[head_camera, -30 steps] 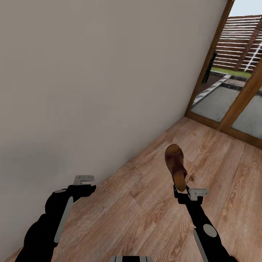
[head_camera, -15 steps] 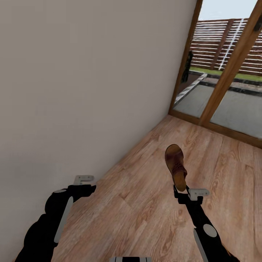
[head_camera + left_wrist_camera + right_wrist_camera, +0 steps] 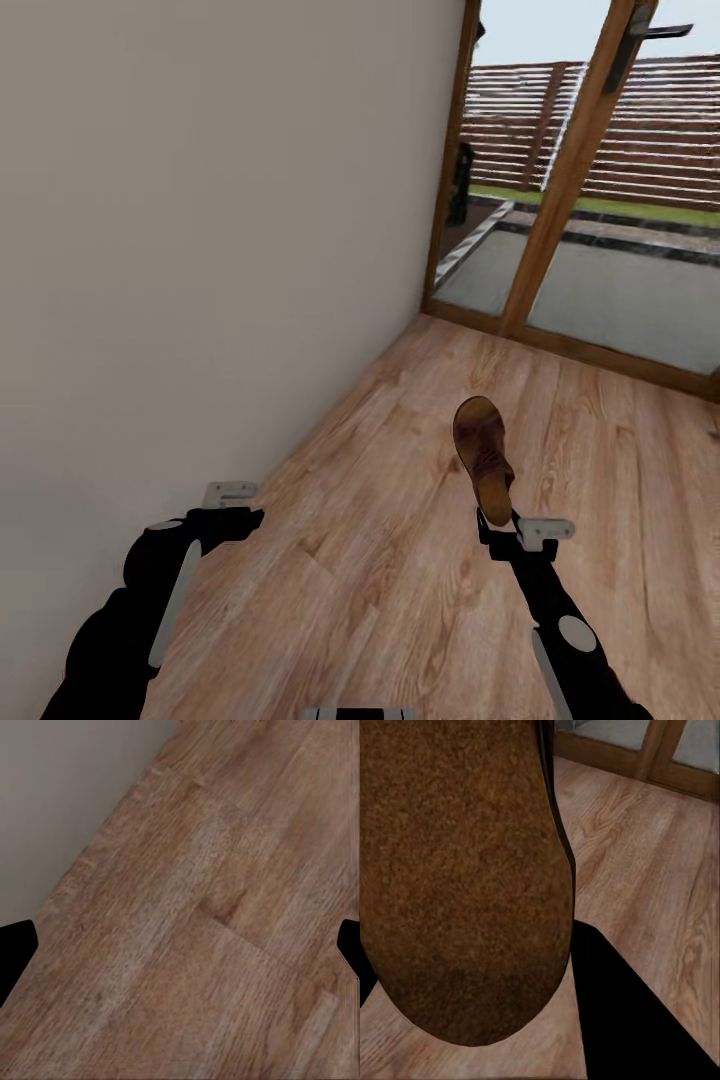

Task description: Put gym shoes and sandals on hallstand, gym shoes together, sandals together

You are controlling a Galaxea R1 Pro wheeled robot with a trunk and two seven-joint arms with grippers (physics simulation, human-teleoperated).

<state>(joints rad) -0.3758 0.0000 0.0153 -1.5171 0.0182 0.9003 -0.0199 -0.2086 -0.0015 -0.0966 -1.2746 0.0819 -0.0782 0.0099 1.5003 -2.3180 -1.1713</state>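
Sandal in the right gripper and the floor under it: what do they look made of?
Sandal: looks like dark reddish-brown leather, matte, with a grainy tan footbed, possibly suede or cork.
Floor: light brown wood-look planks with visible grain and seams, low sheen; laminate or real wood can't be told apart.

Our head cam looks forward and down along the wall toward the glass door. Left wrist cam sits close above the floor beside that wall. Right wrist cam is pressed against the sandal; floor and door frame overlap with head.
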